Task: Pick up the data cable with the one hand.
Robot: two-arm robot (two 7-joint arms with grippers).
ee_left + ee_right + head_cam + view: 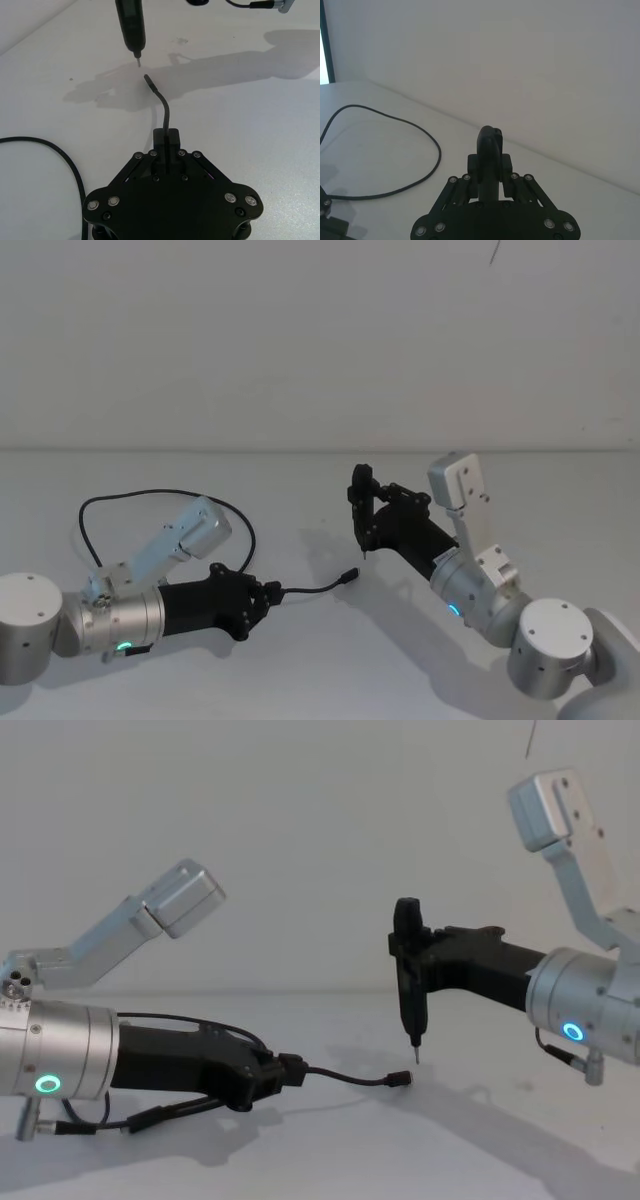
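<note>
Nearest, the left tool (262,598) sits low over the table (330,680), its fingers pinched shut on the data cable (312,590) a short way behind one plug (349,575), which droops forward (so the cable is probably limp and light). The rest trails back in a loose loop on the table beyond the left arm. Holding near the plug looks sound, though so thin a cable might slide. Farther off, the right tool (362,496) is clamped on a dark pen-shaped object (410,1010), tip down.

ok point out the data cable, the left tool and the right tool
data cable (165,115), left wrist view, bent stretch before the plug
left tool (290,1072), chest view, between fingertips shut on the cable
right tool (408,952), chest view, between fingertips holding a black stick (410,1010)
</note>
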